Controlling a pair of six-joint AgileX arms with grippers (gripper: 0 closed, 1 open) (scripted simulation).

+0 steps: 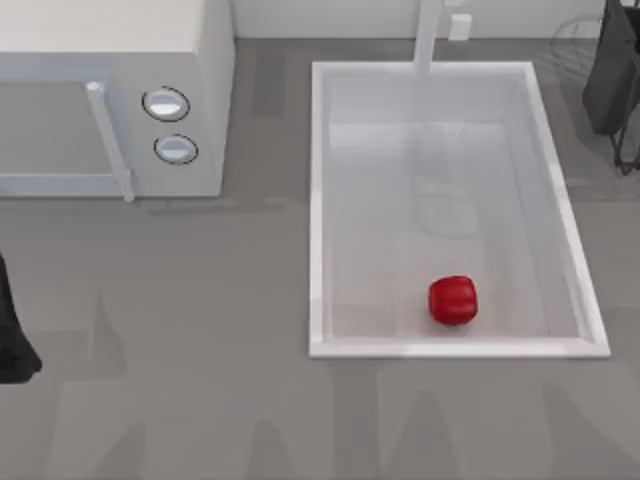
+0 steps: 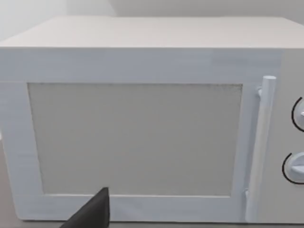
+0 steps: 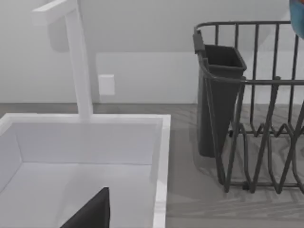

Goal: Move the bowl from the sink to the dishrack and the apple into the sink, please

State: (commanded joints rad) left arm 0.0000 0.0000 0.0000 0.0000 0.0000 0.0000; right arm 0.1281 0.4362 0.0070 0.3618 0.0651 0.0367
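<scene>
The red apple (image 1: 453, 300) lies on the floor of the white sink (image 1: 318, 200), near the middle of its front edge. In the right wrist view the sink (image 3: 164, 142) is beside the grey wire dishrack (image 3: 256, 137), and a sliver of the blue bowl (image 3: 299, 16) shows at the rack's upper edge. The dishrack (image 1: 575, 45) wires also appear at the table's back right, beside the dark cutlery holder. My left arm (image 1: 12, 345) is parked at the table's left edge. A dark part of each gripper (image 2: 92, 213) (image 3: 90, 213) shows in its own wrist view.
A white microwave (image 1: 110, 90) with two round knobs stands at the back left and faces the left wrist camera (image 2: 142, 137). The white faucet (image 1: 428, 35) rises behind the sink. A dark cutlery holder (image 3: 216, 95) hangs on the rack's near corner. Grey countertop runs along the front.
</scene>
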